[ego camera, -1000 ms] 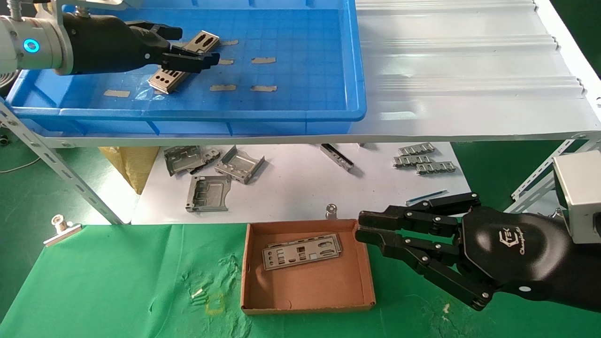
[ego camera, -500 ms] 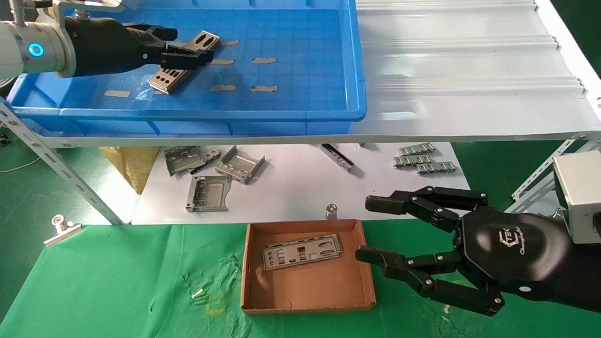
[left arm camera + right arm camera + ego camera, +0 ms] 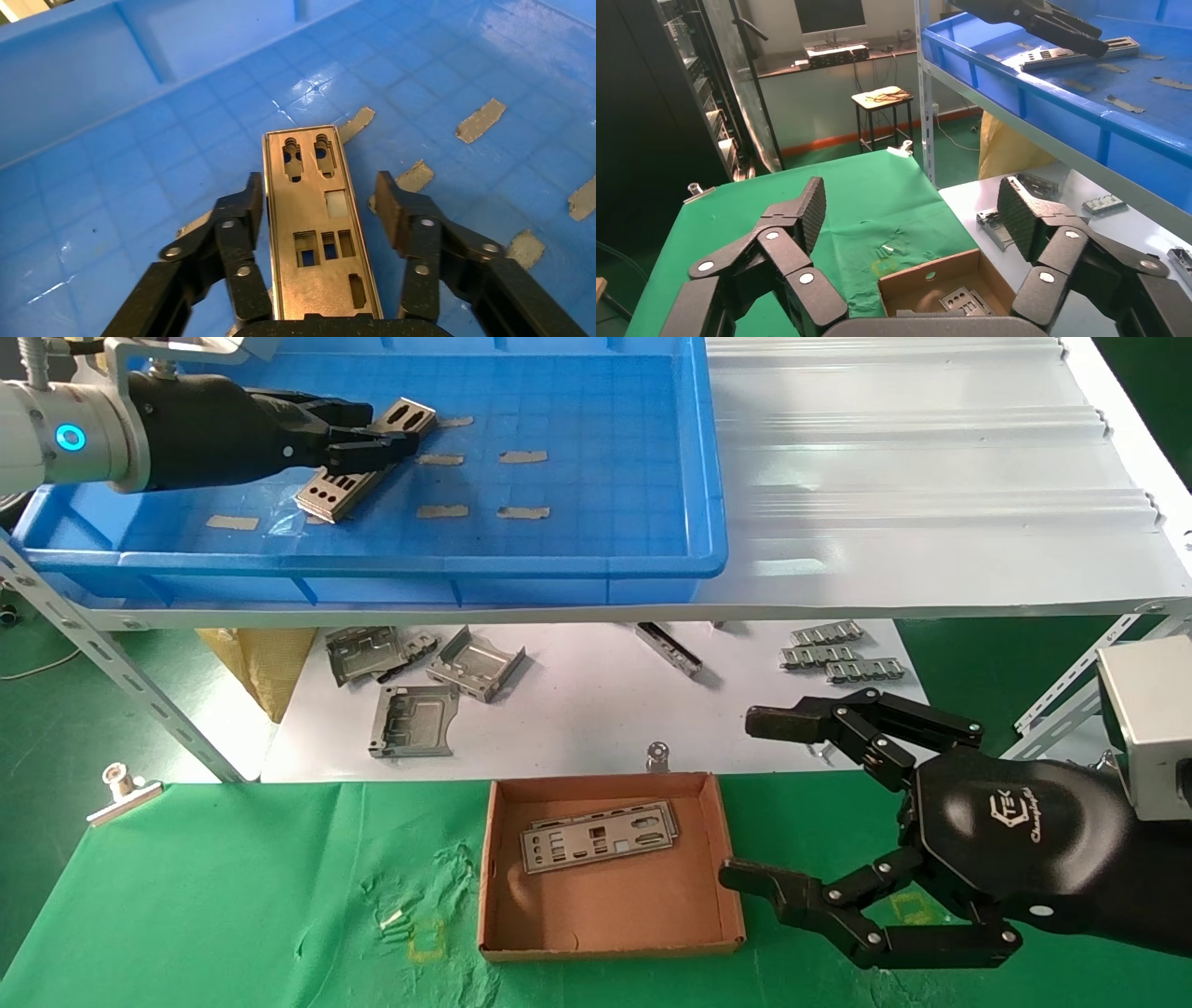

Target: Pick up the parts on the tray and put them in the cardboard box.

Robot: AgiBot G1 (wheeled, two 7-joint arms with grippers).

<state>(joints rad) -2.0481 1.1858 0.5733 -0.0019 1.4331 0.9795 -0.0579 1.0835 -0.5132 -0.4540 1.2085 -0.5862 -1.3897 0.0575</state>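
Silver-grey plates already lie in the cardboard box (image 3: 610, 933), so part of the job is done: at least two parts (image 3: 598, 836) rest overlapped on its floor toward the far wall, just off the lower fingertip of the right hand (image 3: 762, 800). That hand hangs beside the box's right wall with its fingers spread wide and nothing between them; in its own wrist view the box sits below and between the two open fingers (image 3: 807, 210), with the plates visible inside.

One part (image 3: 316, 225) is left in the tray (image 3: 596, 537). It lies flat on the grid floor, running lengthwise straight out from the left hand (image 3: 320, 203). The left hand's fingers straddle it, one along each long edge; one finger looks to be touching or nearly touching its edge, while the other stands a little apart from its side. So the fingers are only partly closed around the plate, not yet pinching it, and the plate does not appear lifted. Bits of tan tape (image 3: 481, 119) lie on the tray floor beyond the fingertips.

As I judge it, what remains is closing on this last visible plate, lifting it clear of the tray wall, and carrying it down to the box. No other plate shows in the tray. Bent brackets (image 3: 414, 719) and ribbed strips (image 3: 838, 654) on the white surface below the shelf are not part of the work.
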